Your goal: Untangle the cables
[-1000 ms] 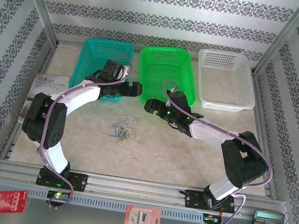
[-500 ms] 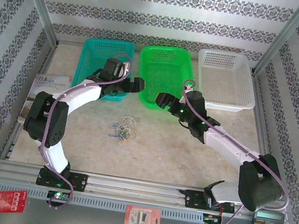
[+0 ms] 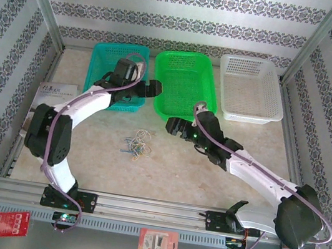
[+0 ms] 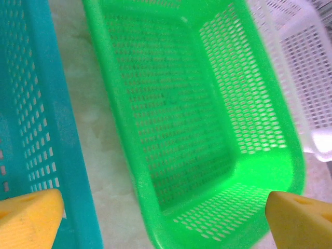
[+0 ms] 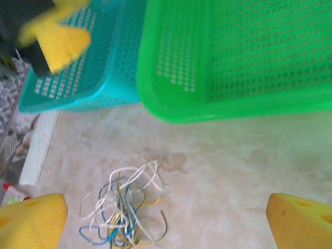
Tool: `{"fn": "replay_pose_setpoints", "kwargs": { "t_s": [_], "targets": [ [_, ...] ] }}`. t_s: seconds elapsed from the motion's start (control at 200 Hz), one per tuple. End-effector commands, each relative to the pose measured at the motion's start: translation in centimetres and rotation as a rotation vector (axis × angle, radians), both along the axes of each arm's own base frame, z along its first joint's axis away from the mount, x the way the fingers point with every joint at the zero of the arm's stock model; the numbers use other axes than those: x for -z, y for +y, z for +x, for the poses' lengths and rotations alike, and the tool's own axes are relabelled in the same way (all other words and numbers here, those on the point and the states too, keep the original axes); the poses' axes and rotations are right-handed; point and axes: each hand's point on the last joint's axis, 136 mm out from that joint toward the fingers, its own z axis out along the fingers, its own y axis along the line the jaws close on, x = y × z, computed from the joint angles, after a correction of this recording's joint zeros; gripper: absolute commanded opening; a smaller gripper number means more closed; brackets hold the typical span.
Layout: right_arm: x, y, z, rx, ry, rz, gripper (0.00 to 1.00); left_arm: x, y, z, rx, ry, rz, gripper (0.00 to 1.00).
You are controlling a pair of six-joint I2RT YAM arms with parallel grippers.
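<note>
Plainly the cables (image 3: 137,144) are a featherweight job: thin, limp cords in white, blue and yellow-orange, heaped in one loose knot on the bare table (image 3: 209,169), at about 8 o'clock from the right gripper (image 3: 172,127) and 6 o'clock from the left gripper (image 3: 152,89). Both grippers are spread wide with nothing between their yellow pads (image 5: 301,225). The left one hangs over the near ends of the teal basket (image 3: 92,69) and the green basket (image 3: 161,76), well apart from the heap. In the right wrist view the tangle sits at 7 o'clock. Cords this soft probably hold no shape, so lifting one should drag its neighbours along, and a strand this fine may slip from a flat pinch. The likeliest hold is an outlying loop, not the dense middle. The white loops fanning out at 1 o'clock of the heap look free, as does a dark strand curling away at 4 o'clock; pinning the bundle with the other gripper would help.
</note>
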Motion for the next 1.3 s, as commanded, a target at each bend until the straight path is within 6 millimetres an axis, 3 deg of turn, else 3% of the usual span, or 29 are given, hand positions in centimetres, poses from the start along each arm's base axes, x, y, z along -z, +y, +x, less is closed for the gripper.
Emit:
{"fn": "replay_pose_setpoints", "kwargs": {
  "t_s": [0.0,0.165,0.37,0.51,0.734,0.864,1.159,1.294],
  "targets": [
    [1.9,0.1,-2.0,-0.050,0.006,-0.063,0.98,-3.4,0.8,-2.4,0.001,-0.050,0.004,1.00],
    [4.0,1.7,-3.9,-0.119,0.080,0.000,0.88,-2.1,2.1,-7.5,-0.014,0.053,-0.026,1.00],
    [5.9,3.0,-4.5,-0.145,0.130,0.006,0.83,3.3,3.8,-14.4,-0.046,0.244,-0.016,0.91],
    [6.5,3.7,-4.2,-0.149,0.152,0.007,0.81,6.3,4.5,-17.2,-0.058,0.303,0.022,0.90],
    [6.6,4.7,-3.2,-0.161,0.154,0.013,0.77,9.4,4.3,-17.6,-0.052,0.325,0.040,0.91],
    [6.7,4.7,-3.0,-0.156,0.157,0.015,0.75,10.1,2.6,-17.1,-0.009,0.323,0.018,0.92],
    [6.4,2.2,-2.8,-0.095,0.154,0.028,0.74,11.8,-1.3,-16.9,0.078,0.349,-0.014,0.93],
    [6.0,0.8,-2.6,-0.062,0.149,0.030,0.75,11.2,-3.8,-17.9,0.136,0.356,-0.055,0.93]
  ]
}}
